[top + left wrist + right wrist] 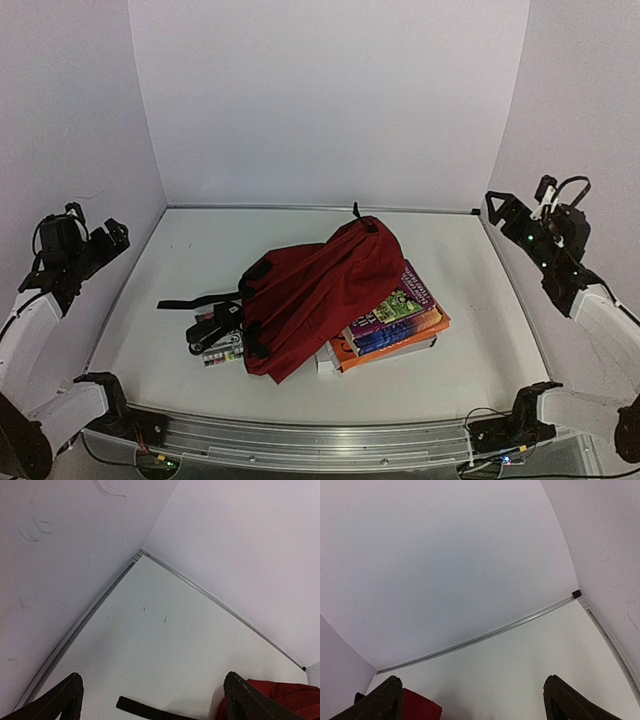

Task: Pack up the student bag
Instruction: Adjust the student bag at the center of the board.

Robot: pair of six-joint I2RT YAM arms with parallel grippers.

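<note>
Shows the student bag (318, 285) slumped mid-table, half covering books (398, 322) at its right. Finds left gripper (154, 692) and right gripper (472, 695) raised by the side walls, fingers spread, empty, both moving, clear of the things on the table.

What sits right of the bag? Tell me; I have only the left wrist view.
Observer: A stack of books lies there, its left part tucked under the bag.
Operator: Report the bag's left side.
Observer: Small dark items lie against it, just nearer to the arms than the strap.
Operator: Give me the right gripper.
Observer: The right gripper is open, held up by the right wall, touching nothing.
</note>
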